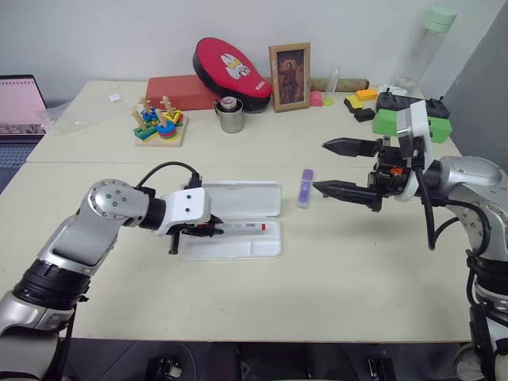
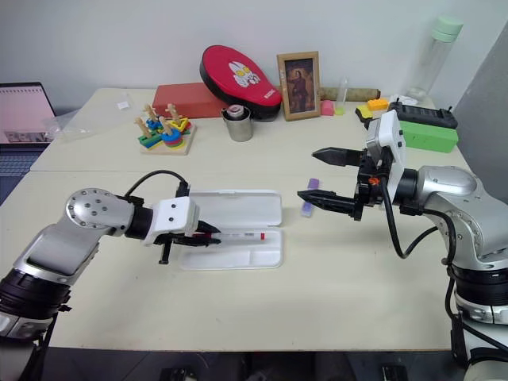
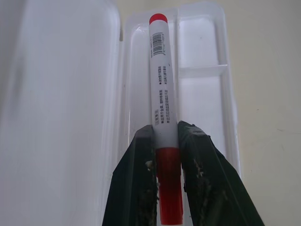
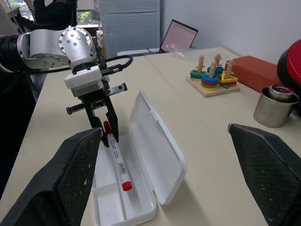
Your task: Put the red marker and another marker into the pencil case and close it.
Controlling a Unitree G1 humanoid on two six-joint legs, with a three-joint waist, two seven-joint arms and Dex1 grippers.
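Left gripper (image 1: pixel 187 231) angled down, fingers clamped on one red marker (image 1: pixel 235 228) over the open pencil case (image 1: pixel 238 248); right gripper (image 1: pixel 343 167) level, fingers apart, one purple marker (image 1: pixel 305 188) on bench (image 1: pixel 333 270)

Office-like room: laptop (image 1: pixel 20 107) on pale tables (image 1: pixel 357 270).

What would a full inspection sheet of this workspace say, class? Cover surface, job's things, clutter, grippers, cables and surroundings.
Surface: pale table.
Job's things: pencil case lies open, lid tilted up; red marker in its tray; purple marker on the table beside the case.
Clutter: stacking toy, metal cup, red pad, picture frame, green box.
Grippers: left gripper shut on the red marker; right gripper open, holding nothing.
Cables: black cable on the left arm.
Surroundings: laptop, wall behind.
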